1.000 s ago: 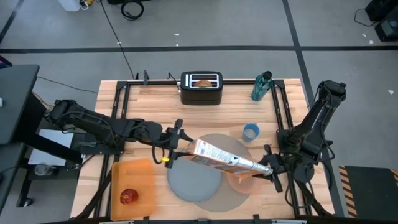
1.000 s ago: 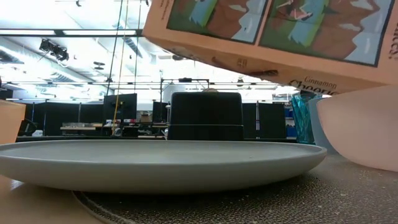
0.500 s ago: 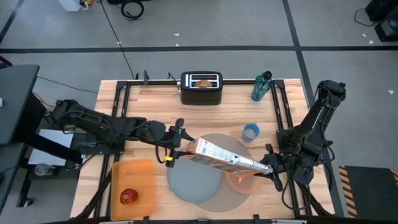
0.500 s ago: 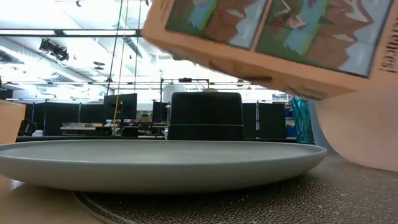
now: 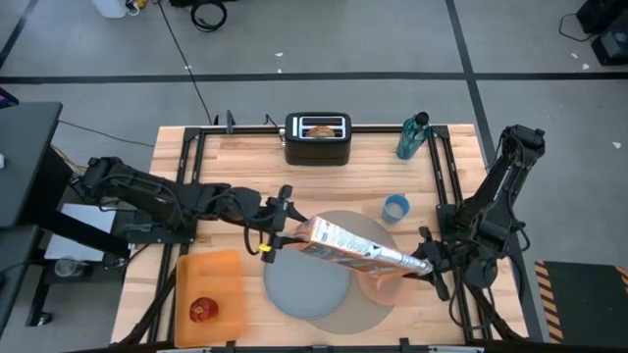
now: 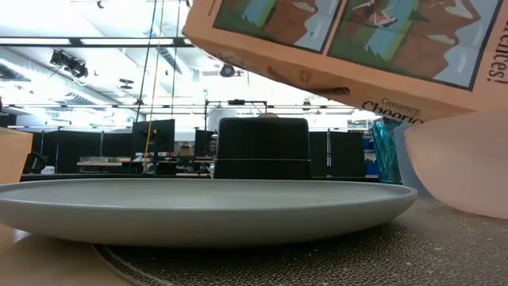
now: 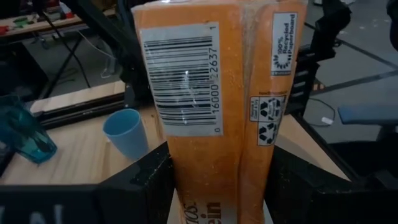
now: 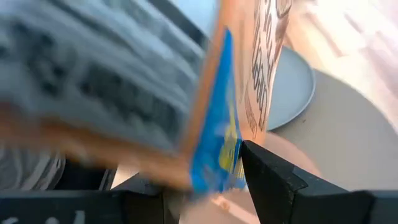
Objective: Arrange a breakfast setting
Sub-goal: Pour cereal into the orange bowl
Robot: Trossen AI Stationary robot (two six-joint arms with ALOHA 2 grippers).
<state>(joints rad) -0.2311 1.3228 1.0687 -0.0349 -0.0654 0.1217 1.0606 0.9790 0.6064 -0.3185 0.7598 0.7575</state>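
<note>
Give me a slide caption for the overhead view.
Both grippers hold a tilted cereal box over the pink bowl.

My wooden table (image 5: 245, 162) carried the toaster (image 5: 318, 138) at top centre, teal bottle (image 5: 412, 136), blue cup (image 5: 395, 208), grey mat (image 5: 368, 309) and orange board (image 5: 211, 275) lower left.

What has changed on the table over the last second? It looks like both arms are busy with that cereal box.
Very little. The cereal box, held by the left gripper and the right gripper over the pink bowl, dipped at its bowl end, then tilted back. Nothing was let go. The grey plate, apple, blue cup and toaster stayed put.
</note>
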